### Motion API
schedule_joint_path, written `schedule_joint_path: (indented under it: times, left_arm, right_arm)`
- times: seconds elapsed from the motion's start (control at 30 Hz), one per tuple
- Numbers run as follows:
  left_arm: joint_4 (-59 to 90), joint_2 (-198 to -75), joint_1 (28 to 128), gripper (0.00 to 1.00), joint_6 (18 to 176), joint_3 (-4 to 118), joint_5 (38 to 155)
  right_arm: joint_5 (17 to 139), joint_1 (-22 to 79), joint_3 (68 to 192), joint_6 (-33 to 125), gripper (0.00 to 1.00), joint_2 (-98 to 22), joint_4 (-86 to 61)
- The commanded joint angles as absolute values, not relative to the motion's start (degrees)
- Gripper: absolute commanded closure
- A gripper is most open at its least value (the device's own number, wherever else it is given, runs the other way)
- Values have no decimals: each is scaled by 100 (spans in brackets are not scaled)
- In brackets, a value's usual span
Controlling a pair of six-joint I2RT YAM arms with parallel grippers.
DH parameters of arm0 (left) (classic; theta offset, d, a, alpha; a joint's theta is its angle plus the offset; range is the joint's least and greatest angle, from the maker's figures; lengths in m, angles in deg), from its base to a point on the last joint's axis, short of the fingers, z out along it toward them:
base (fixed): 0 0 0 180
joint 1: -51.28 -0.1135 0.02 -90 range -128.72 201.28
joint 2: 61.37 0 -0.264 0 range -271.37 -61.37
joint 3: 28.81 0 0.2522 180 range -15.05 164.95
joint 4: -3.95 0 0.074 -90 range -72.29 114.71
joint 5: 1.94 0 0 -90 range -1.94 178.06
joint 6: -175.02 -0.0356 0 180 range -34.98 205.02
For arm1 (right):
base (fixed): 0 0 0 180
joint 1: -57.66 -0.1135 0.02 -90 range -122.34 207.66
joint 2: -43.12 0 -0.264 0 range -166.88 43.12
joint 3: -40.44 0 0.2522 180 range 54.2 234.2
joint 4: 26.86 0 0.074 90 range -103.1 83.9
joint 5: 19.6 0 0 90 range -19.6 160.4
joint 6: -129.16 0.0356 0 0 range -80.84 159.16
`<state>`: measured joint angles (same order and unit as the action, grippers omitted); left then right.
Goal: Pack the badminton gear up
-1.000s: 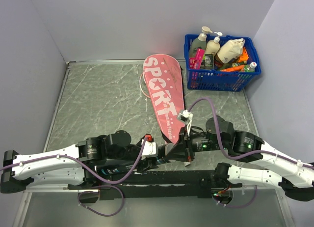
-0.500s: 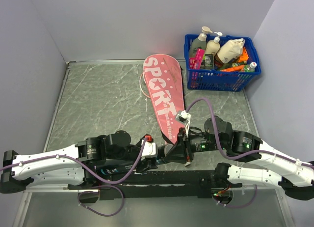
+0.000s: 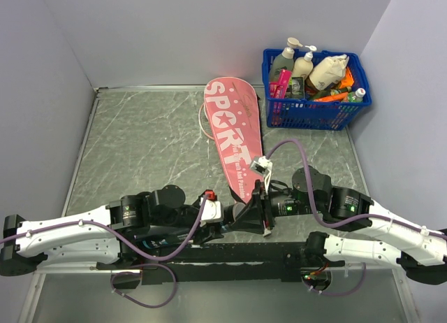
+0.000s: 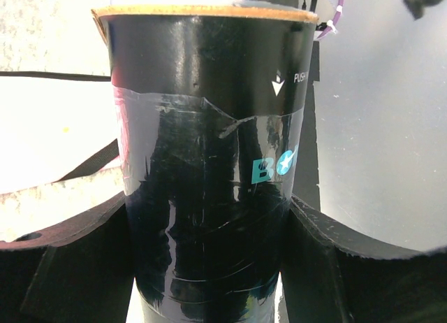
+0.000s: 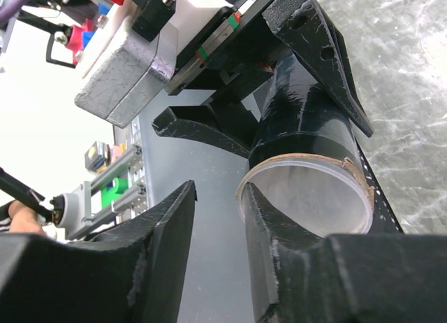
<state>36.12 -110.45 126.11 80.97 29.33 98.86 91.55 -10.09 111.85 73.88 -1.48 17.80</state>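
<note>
The black tube (image 4: 209,162) sat off the narrow near end of the pink racket cover (image 3: 234,138), lying roughly crosswise to it, above the near edge of the table (image 3: 140,141). Its mouth was capped, with a frayed brown rim. The cap looked pale, and I could not tell whether any shuttlecocks were in it.

Your left gripper (image 4: 207,225) was clamped on the tube's body, both fingers against its glossy, taped wall. Your right gripper (image 5: 218,197) stood at the tube's mouth with its jaws part-way apart and nothing between them. One finger lay across the edge of the rim, and I could not tell whether it touched.

The blue basket (image 3: 314,117) stood beside the far, wide end of the cover and played no part.

Risks noted:
- If you moved the right finger sideways it could catch the rim and lever the tube out of the single grip.
- The slick wall favours slipping or rolling in the jaws.
- If the cap came off with the mouth tipped downward, any contents would spill, probably past the cover's near end and off the table.
</note>
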Motion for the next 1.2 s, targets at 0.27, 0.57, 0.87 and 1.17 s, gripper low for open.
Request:
schedule_joint_path:
  times: [0.27, 0.57, 0.87, 1.17]
  left_arm:
    - [3115, -10927, 12617, 99, 8300, 3110, 9948]
    - [3071, -10778, 12625, 99, 8309, 3092, 9992]
    - [3063, -10681, 12625, 99, 8300, 3092, 10019]
    - [3071, -10663, 12634, 99, 8300, 3083, 9975]
  right_arm:
    - [8359, -1072, 10922, 7555, 54, -21, 1011]
    - [7928, -984, 10667, 7678, 52, 155, 1020]
    - [7875, -879, 10193, 7844, 49, 357, 748]
    - [8034, -870, 9481, 8099, 47, 726, 194]
